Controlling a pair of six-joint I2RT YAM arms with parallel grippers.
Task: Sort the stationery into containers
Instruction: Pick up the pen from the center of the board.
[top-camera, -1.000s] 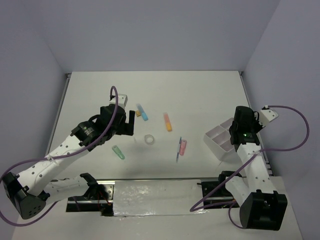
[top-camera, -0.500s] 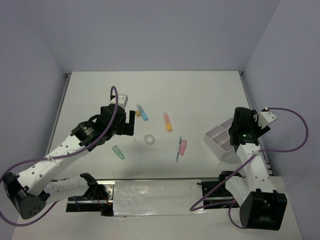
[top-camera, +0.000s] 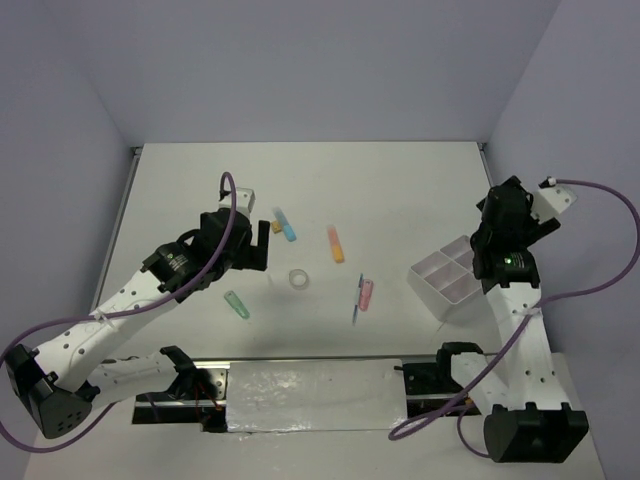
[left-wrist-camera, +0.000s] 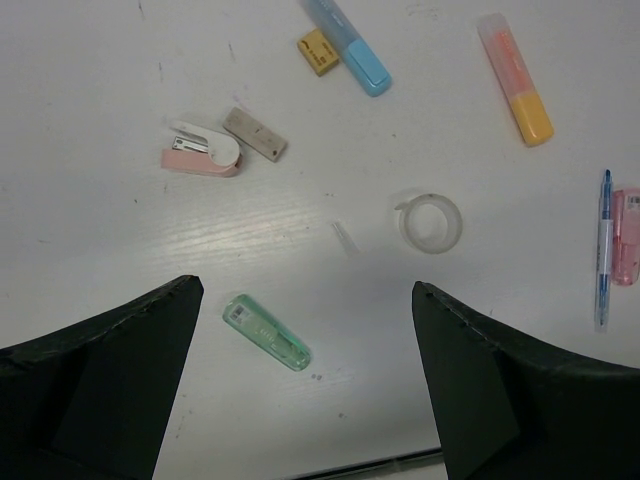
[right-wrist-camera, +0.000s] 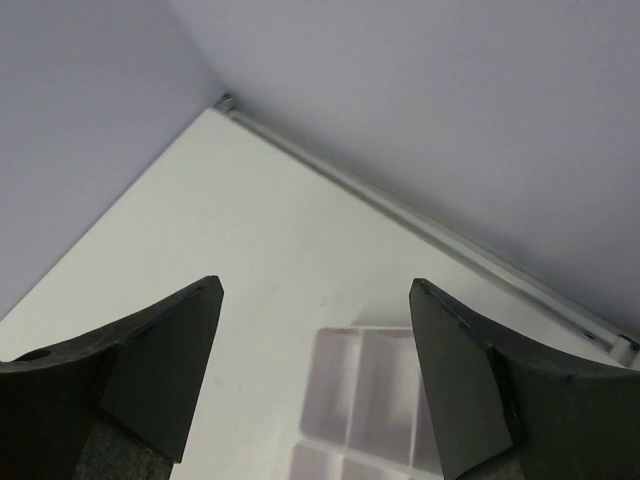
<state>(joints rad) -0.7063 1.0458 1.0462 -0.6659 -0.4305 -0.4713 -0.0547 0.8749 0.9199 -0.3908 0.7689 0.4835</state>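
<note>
Overhead view: my right gripper (top-camera: 487, 250) has lifted away from the small white divided plastic tray (top-camera: 418, 272) at the table's right side, and its jaws, nearly pressed together a second ago, are now spread. I take that as a drop just finished, though I cannot make out what landed inside. My left gripper (top-camera: 262, 243) hangs wide open over the loose stationery at mid-table, unmoved.

Left wrist view: between my spread black fingers (left-wrist-camera: 120, 370) lie a short green marker (left-wrist-camera: 266, 332) nearest, a clear tape ring (left-wrist-camera: 431, 222), a small pink stapler-like piece (left-wrist-camera: 202, 155) beside a tan eraser (left-wrist-camera: 254, 134), a blue marker (left-wrist-camera: 348, 45) touching a yellow eraser (left-wrist-camera: 319, 51), an orange marker (left-wrist-camera: 515, 78), and at the right edge a thin blue pen (left-wrist-camera: 602, 250) beside a pink marker (left-wrist-camera: 627, 250).

Right wrist view: my fingers stand apart, holding nothing. The tray sits below, and the compartments I can see look bare. Most of the sorting remains.
</note>
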